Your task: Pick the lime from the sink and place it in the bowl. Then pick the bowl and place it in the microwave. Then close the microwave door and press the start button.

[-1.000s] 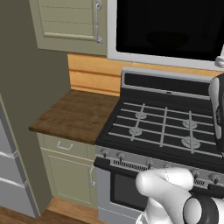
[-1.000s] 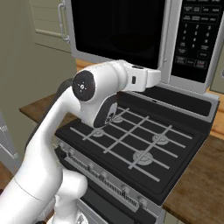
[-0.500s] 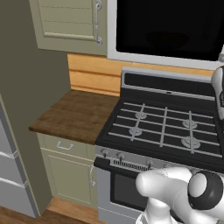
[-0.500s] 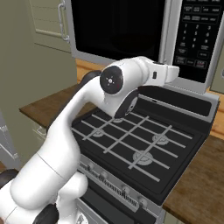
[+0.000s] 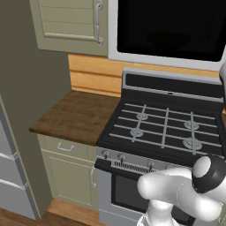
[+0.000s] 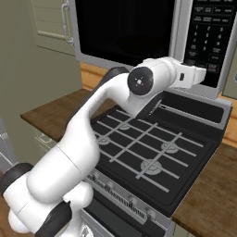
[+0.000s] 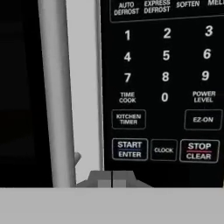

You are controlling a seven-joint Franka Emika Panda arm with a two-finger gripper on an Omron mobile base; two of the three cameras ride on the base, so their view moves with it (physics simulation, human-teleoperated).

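The microwave point(image 6: 194, 41) hangs over the stove with its door point(image 6: 125, 28) closed, the black window dark. In the hand view the door's vertical bar handle point(image 7: 54, 87) runs down the left, beside the black keypad point(image 7: 166, 78). The START ENTER button point(image 7: 129, 149) sits just above and slightly right of my gripper point(image 7: 112, 181), whose jaws are pressed together and hold nothing. From the right base view my gripper point(image 6: 204, 75) reaches up to the lower part of the keypad point(image 6: 210, 32). The lime, the bowl and the sink are out of view.
A black gas stove point(image 5: 163, 128) with grates lies below the arm. A wooden counter point(image 5: 75, 115) is to its left, under a green-grey cabinet point(image 5: 66, 22). More wooden counter point(image 6: 213, 194) lies right of the stove. A tall grey panel point(image 5: 22, 110) stands at far left.
The arm has swung right and stretched forward, carrying the hand from in front of the door across to the keypad. The jaws stayed shut.
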